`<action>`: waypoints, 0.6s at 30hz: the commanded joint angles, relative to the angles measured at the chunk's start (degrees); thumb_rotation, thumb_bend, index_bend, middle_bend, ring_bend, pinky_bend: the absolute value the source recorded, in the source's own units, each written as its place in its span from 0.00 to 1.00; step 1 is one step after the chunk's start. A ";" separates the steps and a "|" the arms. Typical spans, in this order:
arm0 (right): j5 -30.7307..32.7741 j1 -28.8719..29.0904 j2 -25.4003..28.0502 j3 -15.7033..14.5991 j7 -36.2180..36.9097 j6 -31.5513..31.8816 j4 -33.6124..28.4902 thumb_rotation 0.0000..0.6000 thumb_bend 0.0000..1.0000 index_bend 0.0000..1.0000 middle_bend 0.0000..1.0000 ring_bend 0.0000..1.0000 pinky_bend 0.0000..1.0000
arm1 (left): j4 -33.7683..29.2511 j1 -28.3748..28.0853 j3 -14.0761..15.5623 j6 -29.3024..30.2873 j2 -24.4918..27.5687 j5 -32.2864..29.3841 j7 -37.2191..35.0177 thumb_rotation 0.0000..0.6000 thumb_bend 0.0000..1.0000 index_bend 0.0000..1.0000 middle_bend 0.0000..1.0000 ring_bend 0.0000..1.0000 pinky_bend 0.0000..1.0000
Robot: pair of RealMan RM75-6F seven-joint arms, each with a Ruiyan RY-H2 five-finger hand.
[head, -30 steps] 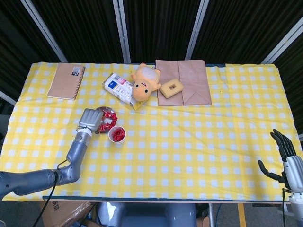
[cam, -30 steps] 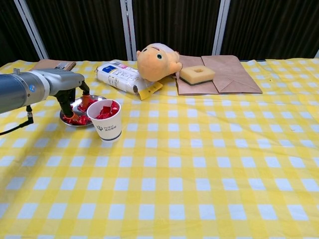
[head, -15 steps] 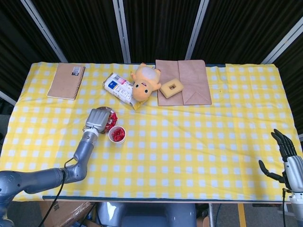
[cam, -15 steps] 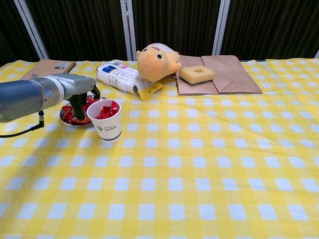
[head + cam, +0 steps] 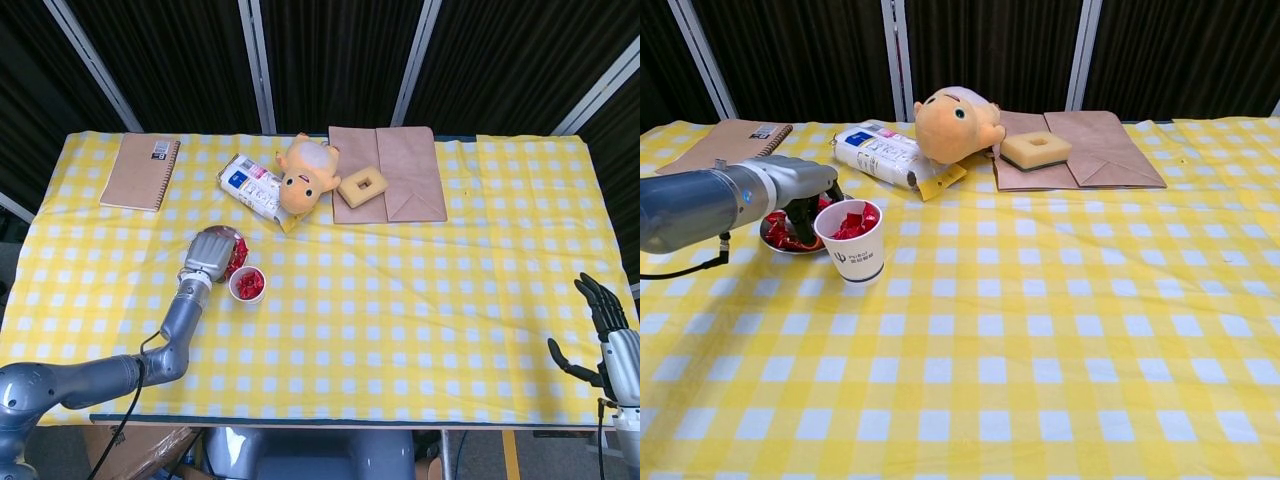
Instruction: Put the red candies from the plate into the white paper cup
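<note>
Left robot hand (image 5: 805, 190) reaches into the plate (image 5: 772, 240) of red candies (image 5: 780, 228); grip unclear. Next likely: lift one to the cup (image 5: 852, 240).

One white paper cup (image 5: 852, 241), one plate (image 5: 777, 241), red candies (image 5: 848, 221) too bunched to count — one notebook (image 5: 140, 171), one plush toy (image 5: 955, 123), one snack packet (image 5: 886, 155), one brown paper bag (image 5: 398, 172), one sponge (image 5: 1036, 148), two hands — left hand (image 5: 205, 254), right hand (image 5: 603, 325).

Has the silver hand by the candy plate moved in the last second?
Yes. In the head view the left hand has slid toward the paper cup, now covering more of the plate than a second ago.
</note>
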 commanded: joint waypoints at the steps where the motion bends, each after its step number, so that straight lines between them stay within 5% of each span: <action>1: -0.05 0.00 -0.05 -0.02 -0.07 0.03 0.04 1.00 0.42 0.00 0.00 0.00 0.00 | 0.18 0.14 0.06 -0.13 -0.06 0.06 -0.03 1.00 0.44 0.53 0.95 1.00 0.99; 10: 0.00 -0.07 -0.13 0.00 -0.15 0.08 0.12 1.00 0.42 0.00 0.00 0.00 0.00 | -2.76 1.06 -0.71 1.25 2.75 1.75 -1.27 1.00 0.45 0.54 0.95 1.00 0.99; 18: -0.13 -0.11 -0.23 0.04 -0.44 0.35 0.15 1.00 0.42 0.00 0.00 0.00 0.00 | -15.79 2.81 -2.93 5.49 12.00 7.17 -4.61 1.00 0.45 0.53 0.95 1.00 0.99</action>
